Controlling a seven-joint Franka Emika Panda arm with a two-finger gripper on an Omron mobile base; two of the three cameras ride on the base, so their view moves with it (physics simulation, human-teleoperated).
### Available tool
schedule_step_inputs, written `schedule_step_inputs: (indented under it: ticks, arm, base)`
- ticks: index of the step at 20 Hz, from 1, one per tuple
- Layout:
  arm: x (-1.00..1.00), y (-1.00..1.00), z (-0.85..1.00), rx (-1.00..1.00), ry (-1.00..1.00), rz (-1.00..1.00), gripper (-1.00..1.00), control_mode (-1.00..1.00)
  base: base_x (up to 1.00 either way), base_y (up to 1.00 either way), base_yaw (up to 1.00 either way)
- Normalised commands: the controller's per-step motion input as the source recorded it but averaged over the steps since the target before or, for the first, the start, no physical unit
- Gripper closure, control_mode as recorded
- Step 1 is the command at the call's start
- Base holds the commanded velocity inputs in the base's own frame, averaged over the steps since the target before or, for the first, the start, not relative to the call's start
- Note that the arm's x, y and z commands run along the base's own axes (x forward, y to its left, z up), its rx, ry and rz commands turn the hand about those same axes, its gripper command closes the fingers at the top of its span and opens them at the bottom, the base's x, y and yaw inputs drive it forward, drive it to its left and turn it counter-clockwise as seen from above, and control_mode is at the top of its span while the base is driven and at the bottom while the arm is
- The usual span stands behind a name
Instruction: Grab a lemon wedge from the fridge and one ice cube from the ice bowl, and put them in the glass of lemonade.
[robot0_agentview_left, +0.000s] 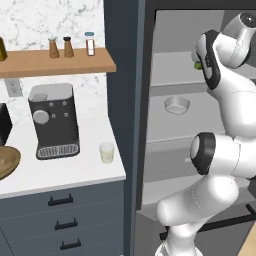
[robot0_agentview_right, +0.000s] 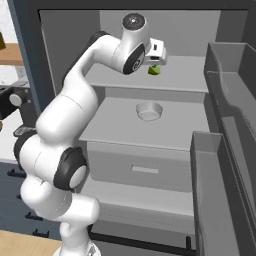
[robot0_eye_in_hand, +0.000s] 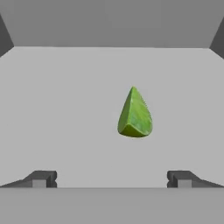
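- The ice bowl (robot0_agentview_left: 6, 162) sits far left on the white counter (robot0_agentview_left: 65, 167), a brown wooden dish at the picture's edge. Leave it for later.
- The coffee machine (robot0_agentview_left: 54, 120) is next, and the glass of lemonade (robot0_agentview_left: 107, 152) stands just beside it, toward the fridge (robot0_agentview_left: 125, 100). It waits for the wedge and the ice.
- The fridge door is open. A small grey bowl (robot0_agentview_right: 149, 111) sits on the middle shelf (robot0_agentview_right: 145, 125). Do not bump it.
- The lemon wedge (robot0_eye_in_hand: 134, 114) lies on the top shelf (robot0_agentview_right: 185, 75). It looks green and pointy.
- The gripper (robot0_eye_in_hand: 112, 179) is up on that shelf, its two tips wide apart and holding nothing. The wedge is ahead of the tips and a bit to the right in the hand view.
- I think the job now is to grab the wedge. Slide a little to the side so it sits in the middle, go forward until the tips are on both sides, then squeeze gently.
- It is small and may slip, so go slow.
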Motion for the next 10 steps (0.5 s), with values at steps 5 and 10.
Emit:
schedule_step_inputs:
  ticks: [5, 10]
  arm:
    - [0.29, 0.0, -0.1, 0.0, -0.03, 0.0, -1.0, -1.0]
    - [0.69, 0.0, 0.12, -0.01, 0.05, -0.01, -1.0, -1.0]
  base:
    - [0.0, 0.0, 0.0]
    - [0.0, 0.0, 0.0]
